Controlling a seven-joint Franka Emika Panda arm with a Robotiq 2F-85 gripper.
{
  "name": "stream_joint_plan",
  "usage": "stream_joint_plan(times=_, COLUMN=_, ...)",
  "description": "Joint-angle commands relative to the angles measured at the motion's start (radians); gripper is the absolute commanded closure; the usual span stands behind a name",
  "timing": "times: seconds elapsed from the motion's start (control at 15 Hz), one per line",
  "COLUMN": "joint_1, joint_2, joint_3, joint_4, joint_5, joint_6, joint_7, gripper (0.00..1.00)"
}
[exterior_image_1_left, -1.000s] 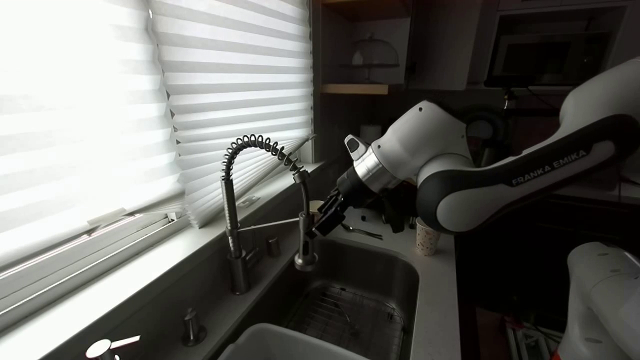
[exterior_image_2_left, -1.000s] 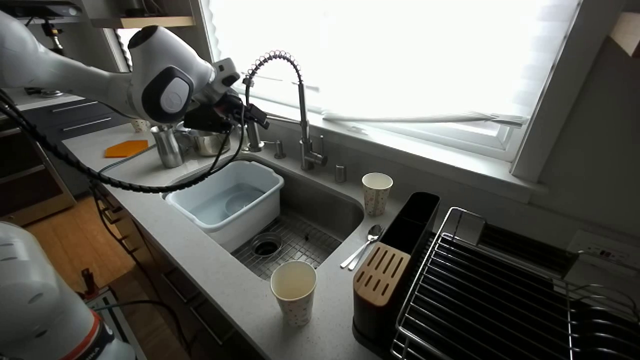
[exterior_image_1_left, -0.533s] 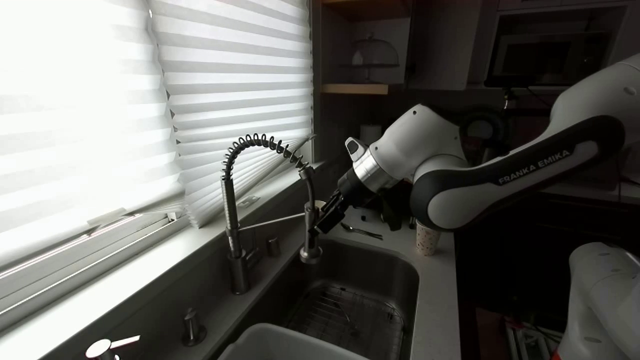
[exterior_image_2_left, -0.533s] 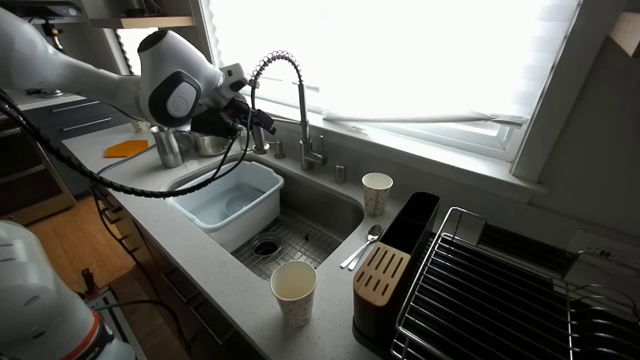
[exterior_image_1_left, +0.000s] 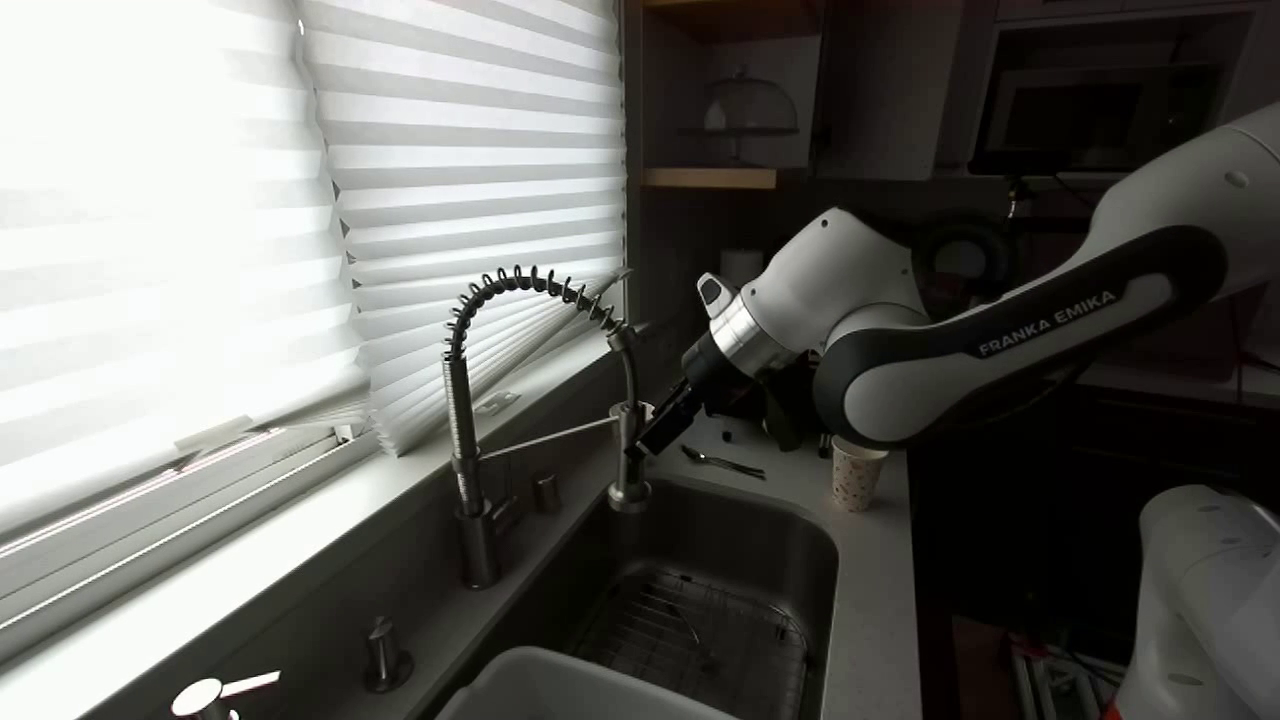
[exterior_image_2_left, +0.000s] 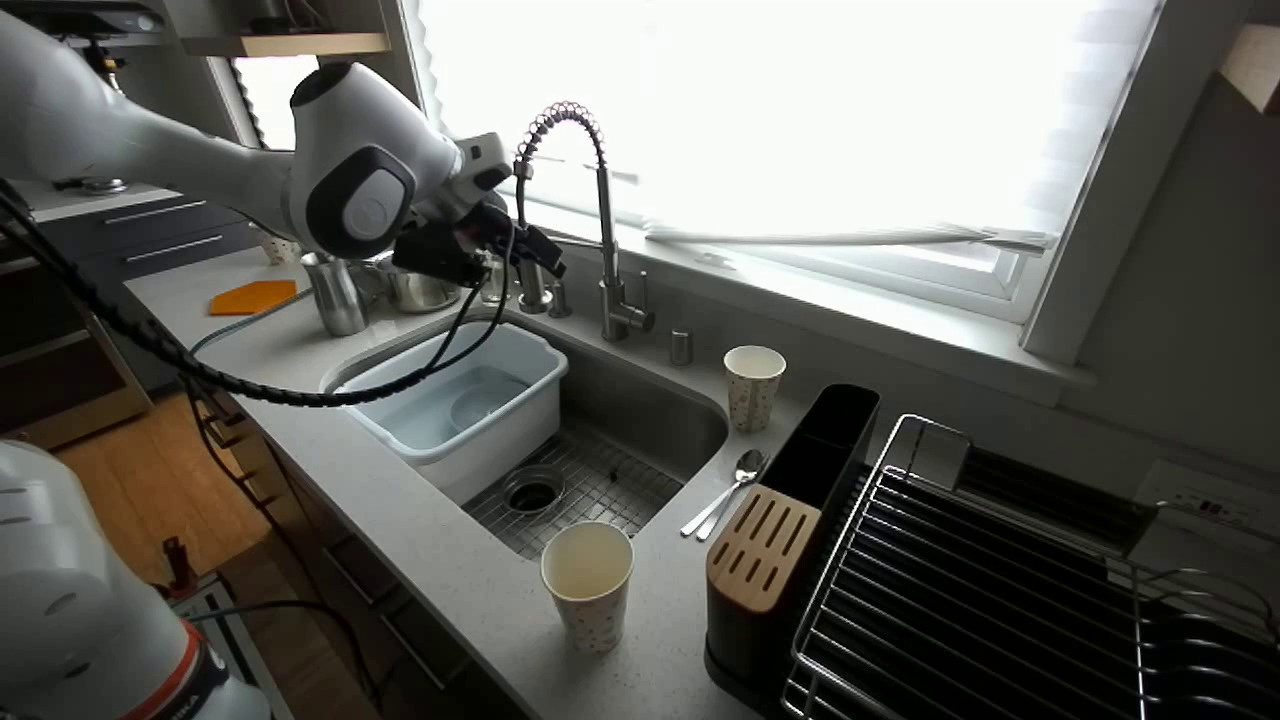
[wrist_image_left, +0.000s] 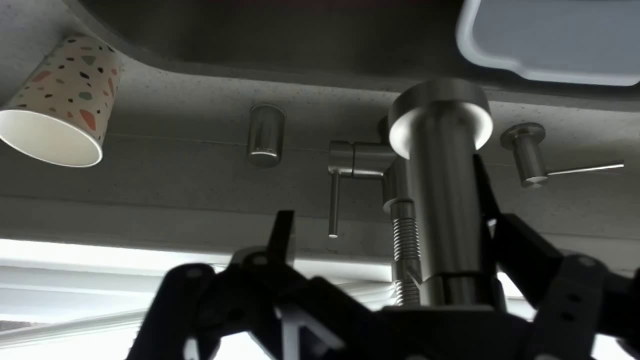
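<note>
Gripper (wrist_image_left: 382, 187) in wrist view: jaws spread wide, clamped on nothing. Spray head (wrist_image_left: 445, 200) stands in the gap between the fingers, well apart from the finger at left of that view, close by the one at right; contact cannot be told. In both exterior views the head hangs roughly upright from the spring hose (exterior_image_1_left: 520, 285) of the faucet (exterior_image_2_left: 607, 230); in an exterior view a fingertip overlaps it. Lever (exterior_image_2_left: 643, 290) upright at the faucet's base. Sink (exterior_image_2_left: 665, 425): tub (exterior_image_2_left: 515, 440) in one end, wire grid (exterior_image_2_left: 600, 480) on its floor. Metal cylinder (wrist_image_left: 266, 135) stands on the counter (exterior_image_2_left: 440, 530) between faucet and a cup (exterior_image_2_left: 755, 395), the cup upright at the sink's corner. Dispenser (wrist_image_left: 529, 157) on the faucet's other side, in wrist view. Second cup (exterior_image_2_left: 588, 610) upright near the counter's front edge. Between the cups, spoon (exterior_image_2_left: 748, 464) and another utensil (exterior_image_2_left: 714, 522) lie side by side next to the caddy (exterior_image_2_left: 763, 550); dish rack (exterior_image_2_left: 960, 590) just beyond the caddy.
</note>
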Motion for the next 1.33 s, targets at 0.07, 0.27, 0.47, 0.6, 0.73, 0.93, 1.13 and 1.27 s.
stream_joint_plan(times=0.07, joint_1=0.026, joint_2=-0.044, joint_3=-0.022, joint_4=0.0, joint_5=0.061, joint_6=-0.178, joint_7=-0.001, gripper=0.0)
stream_joint_plan(times=0.27, joint_1=-0.014, joint_2=-0.061, joint_3=-0.007, joint_4=0.005, joint_5=0.025, joint_6=-0.319, joint_7=0.024, gripper=0.0)
stream_joint_plan(times=0.47, joint_1=-0.013, joint_2=-0.079, joint_3=-0.041, joint_4=0.004, joint_5=0.04, joint_6=-0.452, joint_7=-0.031, gripper=0.0)
stream_joint_plan(times=0.6, joint_1=-0.021, joint_2=-0.086, joint_3=-0.073, joint_4=0.0, joint_5=0.035, joint_6=-0.509, joint_7=-0.088, gripper=0.0)
stream_joint_plan(times=0.73, joint_1=-0.066, joint_2=-0.089, joint_3=-0.096, joint_4=-0.001, joint_5=-0.013, joint_6=-0.577, joint_7=-0.109, gripper=0.0)
stream_joint_plan(times=0.93, joint_1=-0.113, joint_2=-0.097, joint_3=-0.156, joint_4=-0.005, joint_5=-0.05, joint_6=-0.628, joint_7=-0.188, gripper=0.0)
stream_joint_plan(times=1.13, joint_1=-0.155, joint_2=-0.12, joint_3=-0.208, joint_4=-0.006, joint_5=-0.083, joint_6=-0.626, joint_7=-0.261, gripper=0.0)
stream_joint_plan(times=1.27, joint_1=-0.167, joint_2=-0.141, joint_3=-0.25, joint_4=-0.004, joint_5=-0.076, joint_6=-0.612, joint_7=-0.324, gripper=0.0)
